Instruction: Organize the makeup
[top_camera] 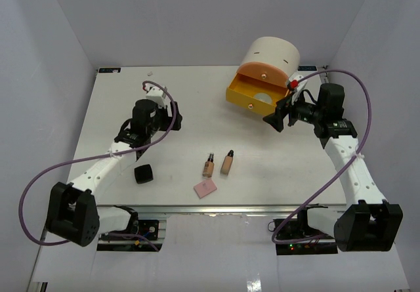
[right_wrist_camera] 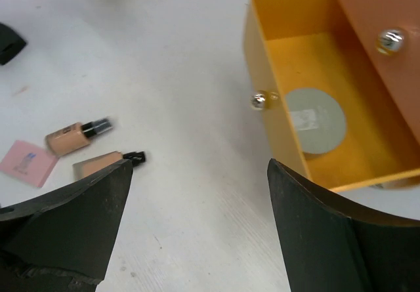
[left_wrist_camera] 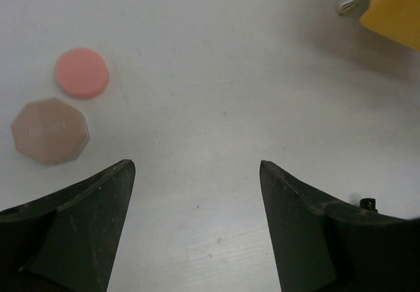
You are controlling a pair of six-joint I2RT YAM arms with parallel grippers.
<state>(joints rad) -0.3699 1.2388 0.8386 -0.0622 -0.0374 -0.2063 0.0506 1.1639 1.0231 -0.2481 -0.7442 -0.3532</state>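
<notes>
Landmark: yellow drawer (top_camera: 244, 97), pulled out of the cream cylinder (top_camera: 270, 54).

- Pale green round jar (right_wrist_camera: 315, 120) lay on the drawer floor, near the front wall, knob side.
- Right gripper (right_wrist_camera: 200, 165) hung just in front of the drawer's front corner, fingers spread wide with only bare table between them.
- Two beige black-capped bottles (top_camera: 209, 166) (top_camera: 228, 162) lay on their sides, side by side and apart, toward the arm bases from the drawer.
- Flat pink square (top_camera: 205, 187) lay just past the bottles, farther again from the drawer.
- Black square compact (top_camera: 144, 173) sat well left of the drawer, beside the left forearm.
- Left gripper (left_wrist_camera: 197, 168) was well left of the drawer, whose corner showed at the upper right of the left wrist view. Fingers were spread, holding nothing.
- Pink round disc (left_wrist_camera: 82, 73) and a brownish many-sided jar (left_wrist_camera: 50, 130) sat just beside each other, beyond the left finger on the side away from the drawer. The arm hid both in the top view.
</notes>
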